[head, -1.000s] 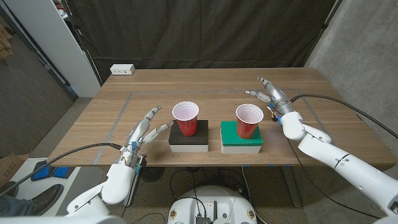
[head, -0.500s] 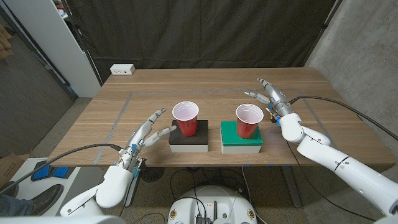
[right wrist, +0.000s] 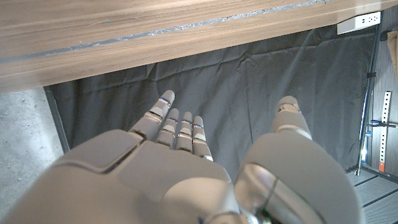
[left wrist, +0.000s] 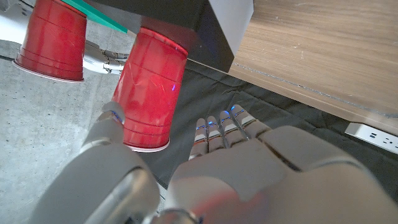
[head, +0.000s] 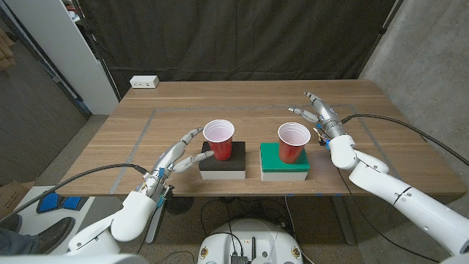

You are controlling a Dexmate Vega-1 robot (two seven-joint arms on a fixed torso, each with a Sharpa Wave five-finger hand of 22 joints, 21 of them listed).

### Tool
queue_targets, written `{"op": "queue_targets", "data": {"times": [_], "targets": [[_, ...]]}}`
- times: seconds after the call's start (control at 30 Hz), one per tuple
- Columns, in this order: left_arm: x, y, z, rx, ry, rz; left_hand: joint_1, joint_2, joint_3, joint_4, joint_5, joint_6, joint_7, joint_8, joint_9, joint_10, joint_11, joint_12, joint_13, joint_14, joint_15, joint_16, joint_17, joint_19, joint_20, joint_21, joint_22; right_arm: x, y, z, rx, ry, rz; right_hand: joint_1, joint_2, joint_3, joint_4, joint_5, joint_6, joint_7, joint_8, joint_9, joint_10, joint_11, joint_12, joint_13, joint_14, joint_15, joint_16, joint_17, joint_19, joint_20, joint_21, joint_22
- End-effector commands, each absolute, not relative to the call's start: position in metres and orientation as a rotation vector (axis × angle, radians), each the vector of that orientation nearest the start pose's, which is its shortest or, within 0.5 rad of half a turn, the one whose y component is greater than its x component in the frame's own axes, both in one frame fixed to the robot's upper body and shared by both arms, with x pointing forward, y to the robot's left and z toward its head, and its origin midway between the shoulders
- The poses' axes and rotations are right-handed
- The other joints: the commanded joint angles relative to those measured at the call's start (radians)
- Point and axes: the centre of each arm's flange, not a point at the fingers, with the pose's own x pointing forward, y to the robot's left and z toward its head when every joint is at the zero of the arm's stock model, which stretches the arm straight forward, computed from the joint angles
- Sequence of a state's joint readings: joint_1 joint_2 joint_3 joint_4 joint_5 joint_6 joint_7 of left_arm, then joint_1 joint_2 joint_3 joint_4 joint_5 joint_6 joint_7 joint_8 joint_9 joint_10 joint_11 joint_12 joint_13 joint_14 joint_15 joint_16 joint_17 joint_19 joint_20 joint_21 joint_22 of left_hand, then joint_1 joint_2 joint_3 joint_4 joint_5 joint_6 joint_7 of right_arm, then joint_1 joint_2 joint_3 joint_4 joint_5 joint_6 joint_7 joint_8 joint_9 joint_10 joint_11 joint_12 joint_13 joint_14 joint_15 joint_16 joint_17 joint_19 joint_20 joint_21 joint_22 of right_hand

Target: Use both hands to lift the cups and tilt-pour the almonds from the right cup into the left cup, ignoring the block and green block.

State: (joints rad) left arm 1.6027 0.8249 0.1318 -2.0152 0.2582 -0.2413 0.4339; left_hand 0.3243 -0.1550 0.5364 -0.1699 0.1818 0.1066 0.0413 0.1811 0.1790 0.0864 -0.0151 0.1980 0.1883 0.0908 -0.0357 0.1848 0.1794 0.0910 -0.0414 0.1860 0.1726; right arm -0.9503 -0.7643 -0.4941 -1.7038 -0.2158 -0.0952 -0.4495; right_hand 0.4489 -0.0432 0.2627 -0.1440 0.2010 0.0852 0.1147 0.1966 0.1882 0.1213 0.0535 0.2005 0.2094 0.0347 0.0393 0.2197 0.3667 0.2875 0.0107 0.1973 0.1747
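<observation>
Big wooden table has open room all round. Black foam block and green-topped block sit side by side. Left hand, fingers spread wide, reaches just beside the left glossy red plastic cup; right hand, splayed and empty, hovers near the right red cup.

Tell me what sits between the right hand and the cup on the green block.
Nothing: in the head view only bare table separates the right hand from the cup on the green block.
</observation>
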Motion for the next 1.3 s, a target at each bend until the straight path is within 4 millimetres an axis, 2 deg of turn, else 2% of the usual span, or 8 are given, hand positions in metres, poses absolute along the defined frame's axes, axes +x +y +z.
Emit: {"op": "queue_targets", "data": {"times": [0.03, 0.63, 0.77, 1.0, 1.13, 1.23, 1.3], "targets": [[0.462, 0.256, -0.12, 0.89, -0.801, -0.071, 0.003, -0.006, -0.005, 0.0, 0.006, 0.011, 0.0, 0.007, 0.003, 0.007, -0.005, 0.002, 0.004, 0.001, -0.014, 0.001, 0.001, 0.004, -0.04, 0.003, 0.002, 0.591, -0.274, -0.024, -0.932, -0.682, -0.23, -0.005, 0.004, 0.001, 0.003, 0.003, 0.006, 0.007, 0.008, 0.005, 0.006, 0.001, 0.007, 0.002, 0.007, -0.001, 0.006, 0.0, 0.003, 0.001, 0.001, 0.001], [0.48, 0.237, -0.113, 0.934, -0.812, -0.139, 0.016, -0.001, -0.005, -0.002, 0.009, 0.033, -0.002, 0.016, 0.003, 0.029, -0.009, 0.011, 0.004, 0.022, -0.02, 0.009, 0.001, 0.032, -0.042, 0.013, 0.002, 0.588, -0.285, -0.03, -0.916, -0.662, -0.244, -0.006, 0.004, 0.0, 0.003, 0.003, 0.008, 0.007, 0.009, 0.005, 0.01, 0.004, 0.008, 0.002, 0.01, 0.0, 0.007, 0.0, 0.003, 0.003, 0.001, 0.001], [0.485, 0.231, -0.113, 0.928, -0.821, -0.156, 0.022, 0.001, -0.005, -0.003, 0.01, 0.039, -0.002, 0.018, 0.003, 0.034, -0.01, 0.013, 0.004, 0.028, -0.023, 0.01, 0.001, 0.042, -0.057, 0.016, 0.002, 0.588, -0.286, -0.03, -0.914, -0.661, -0.245, -0.006, 0.004, 0.0, 0.003, 0.003, 0.008, 0.007, 0.009, 0.005, 0.01, 0.003, 0.008, 0.002, 0.01, 0.001, 0.008, -0.001, 0.003, 0.004, 0.001, 0.001], [0.488, 0.227, -0.112, 0.894, -0.838, -0.159, 0.031, 0.005, -0.004, -0.003, 0.011, 0.056, -0.003, 0.023, 0.003, 0.051, -0.018, 0.018, 0.004, 0.046, -0.027, 0.015, 0.0, 0.058, -0.062, 0.019, 0.002, 0.593, -0.283, -0.029, -0.925, -0.66, -0.227, -0.006, 0.004, 0.0, 0.003, 0.003, 0.009, 0.007, 0.009, 0.005, 0.009, 0.003, 0.008, 0.002, 0.011, 0.0, 0.008, -0.001, 0.003, 0.003, 0.001, 0.001], [0.488, 0.227, -0.113, 0.867, -0.848, -0.154, 0.049, 0.019, 0.0, -0.001, 0.012, 0.107, 0.012, 0.034, 0.002, 0.094, -0.023, 0.029, 0.003, 0.092, -0.034, 0.023, -0.001, 0.089, -0.077, 0.024, 0.001, 0.595, -0.28, -0.028, -0.928, -0.662, -0.221, -0.006, 0.004, 0.0, 0.003, 0.003, 0.009, 0.006, 0.008, 0.005, 0.009, 0.004, 0.007, 0.002, 0.012, 0.001, 0.008, -0.001, 0.004, 0.004, 0.001, 0.001], [0.487, 0.227, -0.113, 0.857, -0.852, -0.149, 0.064, 0.029, 0.003, -0.001, 0.013, 0.138, 0.016, 0.038, 0.002, 0.123, -0.016, 0.035, 0.002, 0.125, -0.042, 0.028, -0.002, 0.112, -0.086, 0.026, 0.0, 0.596, -0.28, -0.028, -0.929, -0.662, -0.219, -0.006, 0.005, 0.0, 0.003, 0.004, 0.009, 0.006, 0.009, 0.005, 0.009, 0.003, 0.007, 0.002, 0.012, 0.0, 0.009, -0.001, 0.004, 0.004, 0.001, 0.001], [0.487, 0.228, -0.114, 0.838, -0.857, -0.149, 0.073, 0.036, 0.006, -0.001, 0.013, 0.154, 0.017, 0.039, 0.001, 0.139, -0.023, 0.038, 0.002, 0.144, -0.043, 0.03, -0.002, 0.128, -0.087, 0.029, 0.0, 0.597, -0.279, -0.027, -0.932, -0.663, -0.217, -0.006, 0.005, -0.001, 0.003, 0.004, 0.009, 0.006, 0.008, 0.005, 0.009, 0.003, 0.007, 0.002, 0.012, -0.002, 0.008, -0.001, 0.004, 0.004, 0.001, 0.001]]}}
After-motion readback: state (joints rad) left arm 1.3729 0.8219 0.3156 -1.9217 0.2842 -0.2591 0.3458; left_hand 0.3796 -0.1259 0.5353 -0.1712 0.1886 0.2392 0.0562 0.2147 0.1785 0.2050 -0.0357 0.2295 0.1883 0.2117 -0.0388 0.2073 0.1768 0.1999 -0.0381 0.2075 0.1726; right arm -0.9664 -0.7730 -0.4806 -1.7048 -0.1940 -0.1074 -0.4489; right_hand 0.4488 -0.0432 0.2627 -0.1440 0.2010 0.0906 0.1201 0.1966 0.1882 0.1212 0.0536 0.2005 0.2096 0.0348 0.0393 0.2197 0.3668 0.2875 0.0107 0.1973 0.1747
